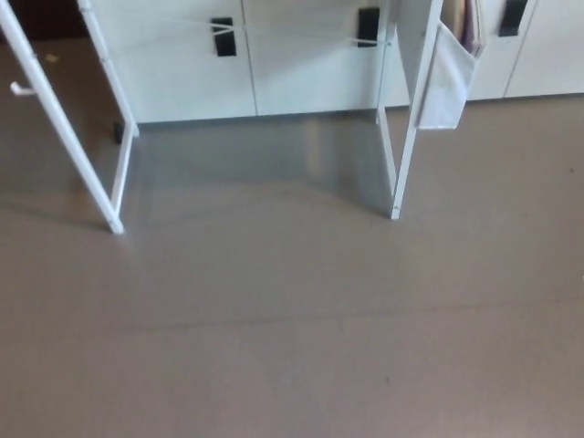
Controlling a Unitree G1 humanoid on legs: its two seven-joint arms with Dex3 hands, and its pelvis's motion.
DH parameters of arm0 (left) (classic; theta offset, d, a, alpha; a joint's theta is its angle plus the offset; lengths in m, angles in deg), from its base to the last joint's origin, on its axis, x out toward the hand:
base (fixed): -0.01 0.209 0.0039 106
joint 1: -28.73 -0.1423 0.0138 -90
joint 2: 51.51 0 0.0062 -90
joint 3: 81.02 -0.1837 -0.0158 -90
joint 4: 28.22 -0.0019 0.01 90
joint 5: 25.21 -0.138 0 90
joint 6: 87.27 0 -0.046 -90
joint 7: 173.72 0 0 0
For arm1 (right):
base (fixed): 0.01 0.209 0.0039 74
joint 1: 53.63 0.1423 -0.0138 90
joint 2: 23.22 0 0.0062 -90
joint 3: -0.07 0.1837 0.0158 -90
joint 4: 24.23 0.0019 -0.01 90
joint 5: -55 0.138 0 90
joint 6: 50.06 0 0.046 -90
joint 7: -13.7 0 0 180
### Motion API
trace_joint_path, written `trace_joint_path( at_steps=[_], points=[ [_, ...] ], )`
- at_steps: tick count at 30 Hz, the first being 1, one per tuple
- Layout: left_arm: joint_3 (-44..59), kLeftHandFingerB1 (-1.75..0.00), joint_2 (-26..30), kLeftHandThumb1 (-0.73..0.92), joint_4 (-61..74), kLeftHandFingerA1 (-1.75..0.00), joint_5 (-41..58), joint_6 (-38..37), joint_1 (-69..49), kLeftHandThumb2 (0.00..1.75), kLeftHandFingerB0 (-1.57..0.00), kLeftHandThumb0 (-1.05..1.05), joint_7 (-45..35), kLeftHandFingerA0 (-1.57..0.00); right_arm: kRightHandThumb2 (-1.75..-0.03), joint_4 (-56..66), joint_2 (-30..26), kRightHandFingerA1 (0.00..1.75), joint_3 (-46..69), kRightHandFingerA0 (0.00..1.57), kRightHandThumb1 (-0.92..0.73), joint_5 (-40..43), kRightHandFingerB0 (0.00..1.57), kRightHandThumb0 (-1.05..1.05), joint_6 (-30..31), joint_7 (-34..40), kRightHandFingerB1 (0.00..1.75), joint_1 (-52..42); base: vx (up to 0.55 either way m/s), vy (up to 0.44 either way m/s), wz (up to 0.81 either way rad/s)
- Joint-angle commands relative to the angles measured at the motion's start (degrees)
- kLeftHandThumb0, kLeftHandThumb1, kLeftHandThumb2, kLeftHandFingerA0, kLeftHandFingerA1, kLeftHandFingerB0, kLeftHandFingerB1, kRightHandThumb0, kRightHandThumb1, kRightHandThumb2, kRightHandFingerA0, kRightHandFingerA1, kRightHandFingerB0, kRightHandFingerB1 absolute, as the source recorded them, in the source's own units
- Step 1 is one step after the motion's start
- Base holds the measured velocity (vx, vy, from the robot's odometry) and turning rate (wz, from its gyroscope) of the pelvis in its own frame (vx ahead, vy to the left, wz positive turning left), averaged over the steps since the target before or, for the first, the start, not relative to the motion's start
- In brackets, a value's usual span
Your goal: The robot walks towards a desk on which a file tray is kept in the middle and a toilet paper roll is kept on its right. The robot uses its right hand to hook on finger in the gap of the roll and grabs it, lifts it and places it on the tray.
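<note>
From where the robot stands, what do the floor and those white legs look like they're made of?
The floor looks like smooth grey-brown vinyl or sealed concrete: it is unbroken but for a thin seam line, with a soft sheen reflecting the cabinets. Which of the two, I cannot tell. The white legs look like thin painted metal bars, slim and straight-edged. The pouch hanging on the right leg looks like fabric.

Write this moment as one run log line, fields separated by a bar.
phase: approach | view: floor, white desk legs | tray, roll: unseen | hands: not in view
</note>
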Motion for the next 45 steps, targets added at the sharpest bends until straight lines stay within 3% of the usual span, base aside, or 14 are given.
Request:
trace_joint_path(
  at_steps=[1,10,14,15,19,22,24,28,31,34,35,36,42,45],
  points=[
    [0.9,-0.45,0.9,0.76,-1.3,-0.41,0.5,-1.8,1.4,1.08,-0.13,-0.72,0.3,-0.03,-0.91,-0.2,-0.4,0.3,1.0,0.08,-0.54,2.1,0.03,-0.85,0.4,-2.3,0.35,0.2,0.34,0.087,-0.16],
    [-0.5,-0.47,1.4,0.59,-2.0,-0.52,-0.8,-3.2,1.0,1.15,0.0,-0.34,0.2,-0.03,-0.62,-1.6,-0.9,0.37,-0.5,0.19,-0.7,0.6,0.07,-0.89,1.7,-0.8,0.33,0.7,0.42,0.111,-0.06],
    [-0.5,-0.33,1.4,0.92,-2.5,-0.45,-0.7,-3.9,1.0,0.74,-0.18,-0.71,0.0,-0.18,-0.92,-0.3,-0.3,0.5,-1.1,0.0,-0.25,-0.4,0.05,-0.41,-0.9,2.4,0.53,-0.3,0.31,0.004,0.13],
    [1.1,-0.31,0.9,0.92,-2.0,-0.46,1.0,-2.1,1.1,0.7,-0.18,-0.72,0.1,-0.2,-0.62,-1.0,0.3,0.31,-0.3,0.11,-0.7,0.6,0.06,-0.87,-2.8,1.3,0.31,-0.4,0.29,-0.113,0.19],
    [-0.1,-0.47,1.2,0.58,-1.5,-0.53,-0.6,-2.6,0.9,1.14,0.0,-0.34,0.3,-0.04,-0.92,-0.6,0.3,0.5,0.2,0.0,-0.27,1.4,0.05,-0.4,-1.0,0.9,0.52,-0.5,0.41,-0.201,0.06],
    [-0.5,-0.47,1.3,0.59,-1.0,-0.53,-0.9,-3.3,0.6,1.15,0.0,-0.34,0.1,-0.04,-0.95,-1.8,0.0,0.31,-0.1,0.09,-0.56,0.9,0.0,-0.84,-1.4,0.5,0.35,0.2,0.37,-0.187,0.18],
    [-0.2,-0.32,1.1,0.92,-0.4,-0.46,-0.4,-2.5,0.3,0.71,-0.19,-0.74,0.2,-0.21,-0.92,-1.4,-0.2,0.34,-0.4,0.07,-0.55,0.7,0.04,-0.85,-1.4,0.0,0.34,-0.1,0.22,-0.098,0.01],
    [-0.2,-0.47,1.1,0.59,-1.0,-0.53,-0.4,-2.3,0.8,1.15,0.0,-0.34,0.4,-0.03,-0.9,-2.6,-0.2,0.38,-0.2,0.07,-0.54,1.1,0.05,-0.85,-0.7,0.6,0.36,0.8,0.25,-0.005,-0.08],
    [-0.9,-0.33,1.4,0.92,-1.2,-0.38,-1.2,-3.5,0.9,0.73,-0.18,-0.71,0.4,-0.08,-0.88,-2.6,-0.3,0.39,0.5,0.09,-0.54,2.1,0.06,-0.87,0.7,-0.8,0.37,0.9,0.23,0.109,-0.15],
    [-0.5,-0.47,1.4,0.58,-2.5,-0.53,-0.7,-2.8,1.7,1.14,0.0,-0.34,0.4,-0.04,-0.91,-1.1,0.0,0.29,0.9,0.07,-0.53,2.4,0.03,-0.84,-0.3,-1.6,0.35,-0.3,0.3,0.197,0.16],
    [-0.3,-0.31,1.3,0.92,-2.6,-0.48,-0.4,-2.5,1.8,0.72,-0.18,-0.71,0.3,-0.19,-0.9,-1.2,0.0,0.37,0.8,0.09,-0.55,2.2,0.05,-0.87,0.0,-1.2,0.36,-0.2,0.3,0.244,-0.47],
    [-1.1,-0.47,1.6,0.59,-2.0,-0.53,-1.3,-3.5,1.4,1.15,0.0,-0.34,0.4,-0.03,-0.91,-1.1,0.1,0.4,0.6,0.09,-0.57,1.7,0.06,-0.89,-0.2,-0.4,0.37,-0.2,0.29,0.24,-0.25],
    [-0.7,-0.33,1.6,0.92,-2.6,-0.4,-0.6,-4.0,1.3,0.74,-0.17,-0.71,-0.2,-0.08,-0.93,-0.7,0.6,0.36,0.5,0.07,-0.56,1.3,0.04,-0.84,-2.1,0.3,0.35,-0.8,0.2,0.081,0.07],
    [-0.9,-0.47,1.7,0.59,-1.7,-0.52,-0.5,-3.1,1.1,1.15,0.0,-0.34,-0.1,-0.03,-0.95,0.0,0.9,0.27,1.1,0.09,-0.59,2.2,0.0,-0.9,-1.7,-1.1,0.31,-1.5,0.15,-0.07,0.15]
  ],
)
